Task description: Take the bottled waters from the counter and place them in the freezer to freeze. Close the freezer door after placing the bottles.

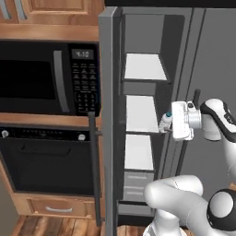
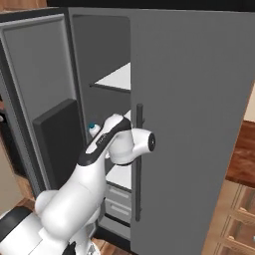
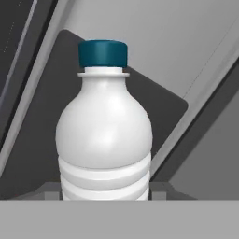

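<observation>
While the freezer [image 1: 138, 115] stands open, the hand [image 1: 171, 123] grips the teal-capped bottle [image 3: 104, 140] between its fingers.

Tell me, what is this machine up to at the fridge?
The white robot arm's gripper is shut on a teal-capped water bottle, holding it upright in front of the open freezer. The freezer door is swung wide, and the white shelves inside look bare. The bottle isn't set down on a shelf yet.

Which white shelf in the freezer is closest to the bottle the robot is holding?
The middle shelf. The teal-capped bottle in the gripper sits level with it, unlike the top shelf and the lowest shelf.
</observation>
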Robot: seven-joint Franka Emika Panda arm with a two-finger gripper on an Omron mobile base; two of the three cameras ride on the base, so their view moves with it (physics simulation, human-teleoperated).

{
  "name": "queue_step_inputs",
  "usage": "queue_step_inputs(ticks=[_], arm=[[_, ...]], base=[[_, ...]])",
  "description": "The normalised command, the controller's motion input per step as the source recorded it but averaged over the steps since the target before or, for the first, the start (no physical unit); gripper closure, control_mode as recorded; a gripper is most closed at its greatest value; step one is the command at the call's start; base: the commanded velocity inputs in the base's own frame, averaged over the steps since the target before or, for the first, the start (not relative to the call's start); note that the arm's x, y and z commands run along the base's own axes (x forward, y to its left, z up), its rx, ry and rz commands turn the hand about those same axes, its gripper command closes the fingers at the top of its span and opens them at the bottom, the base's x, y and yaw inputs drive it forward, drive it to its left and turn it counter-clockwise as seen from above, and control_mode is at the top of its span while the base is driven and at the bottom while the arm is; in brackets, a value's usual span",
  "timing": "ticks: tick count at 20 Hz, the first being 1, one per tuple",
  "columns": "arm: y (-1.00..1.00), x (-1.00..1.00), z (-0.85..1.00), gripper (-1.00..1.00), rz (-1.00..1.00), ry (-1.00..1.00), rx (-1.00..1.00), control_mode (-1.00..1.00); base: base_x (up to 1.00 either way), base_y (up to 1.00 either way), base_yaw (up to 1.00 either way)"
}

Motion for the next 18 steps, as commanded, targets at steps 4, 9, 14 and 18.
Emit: queue_step_inputs(ticks=[4, 9, 14, 18], arm=[[0.0, 0.0, 0.0, 1.0, 0.0, 0.0, 0.0, 1.0], [0.0, -0.03, 0.18, 1.0, -0.13, -0.01, 0.0, -1.0], [0.06, -0.09, 0.57, 1.0, -0.44, -0.1, 0.0, -1.0], [0.24, -0.03, 0.74, 1.0, -0.5, -0.09, 0.03, -1.0]], base=[[0.33, 0.38, -0.16], [0.15, 0.26, -0.12], [0.0, 0.0, 0.0], [0.0, 0.0, 0.0]])
